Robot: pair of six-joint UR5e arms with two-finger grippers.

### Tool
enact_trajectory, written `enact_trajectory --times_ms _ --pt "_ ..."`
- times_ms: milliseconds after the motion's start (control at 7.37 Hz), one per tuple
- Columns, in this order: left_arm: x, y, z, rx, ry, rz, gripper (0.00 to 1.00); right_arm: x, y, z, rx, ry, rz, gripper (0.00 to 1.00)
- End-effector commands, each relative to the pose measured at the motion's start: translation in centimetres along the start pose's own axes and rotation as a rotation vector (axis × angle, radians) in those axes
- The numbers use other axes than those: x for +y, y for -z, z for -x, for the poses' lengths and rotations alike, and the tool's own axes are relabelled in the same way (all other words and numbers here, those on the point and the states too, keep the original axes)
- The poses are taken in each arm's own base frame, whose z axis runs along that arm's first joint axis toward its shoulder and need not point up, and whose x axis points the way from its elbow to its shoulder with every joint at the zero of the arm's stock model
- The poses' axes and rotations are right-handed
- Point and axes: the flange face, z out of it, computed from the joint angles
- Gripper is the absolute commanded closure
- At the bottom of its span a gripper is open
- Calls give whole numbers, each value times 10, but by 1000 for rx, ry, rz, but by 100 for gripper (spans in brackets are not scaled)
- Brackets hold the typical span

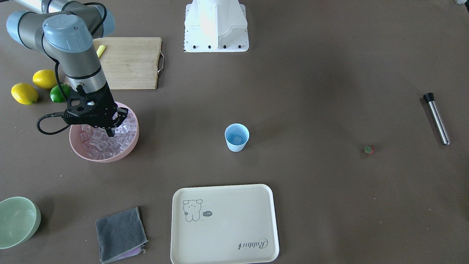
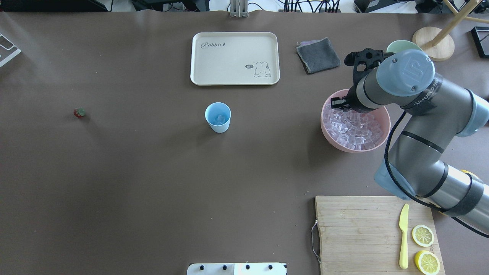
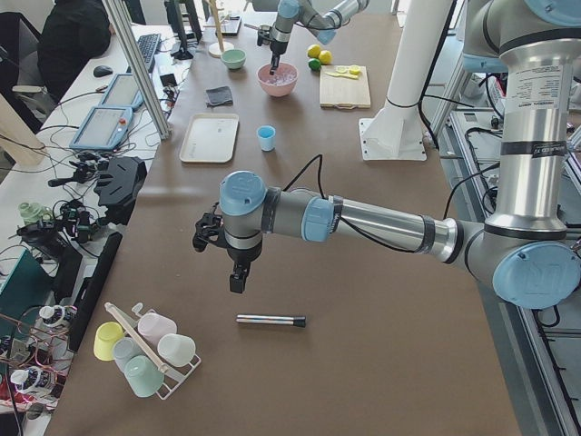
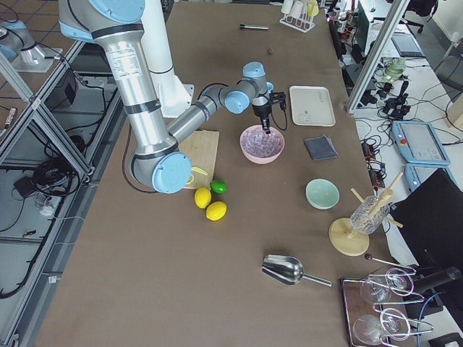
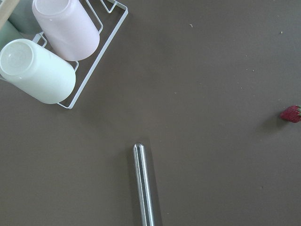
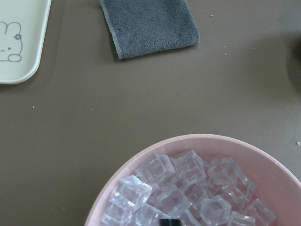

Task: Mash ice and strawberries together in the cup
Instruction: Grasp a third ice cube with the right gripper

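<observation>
The light blue cup (image 1: 236, 137) stands upright mid-table with one ice cube (image 2: 219, 119) inside. Many more ice cubes (image 6: 188, 188) fill the big pink bowl (image 1: 110, 158). My right gripper (image 1: 110, 132) points down into that bowl with its tip above the cubes. Its fingers look shut, and I see nothing between them. The strawberry (image 1: 369, 149) lies alone on the table, far from the cup. My left gripper (image 3: 236, 283) hovers above the table near a steel rod (image 5: 143, 183). I cannot tell if it is open or shut.
A cream tray (image 1: 234, 227), a grey cloth (image 1: 119, 234) and a pale green bowl (image 1: 14, 220) lie across the table from the robot. A cutting board (image 1: 128, 62), two lemons and a lime (image 1: 58, 93) sit behind the pink bowl. A wire rack of cups (image 5: 47, 70) is near the rod.
</observation>
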Motion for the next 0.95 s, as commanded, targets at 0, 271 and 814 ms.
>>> enact_trajectory --times_ms 0,271,814 --pt "0 0 0 0 0 0 1 9 -4 12 -10 -82 6 15" --pt "0 2 -2 0 -4 -4 1 15 -8 -3 18 -178 15 12" --pt "-2 5 -5 0 -10 -10 1 63 5 -13 108 -153 21 17"
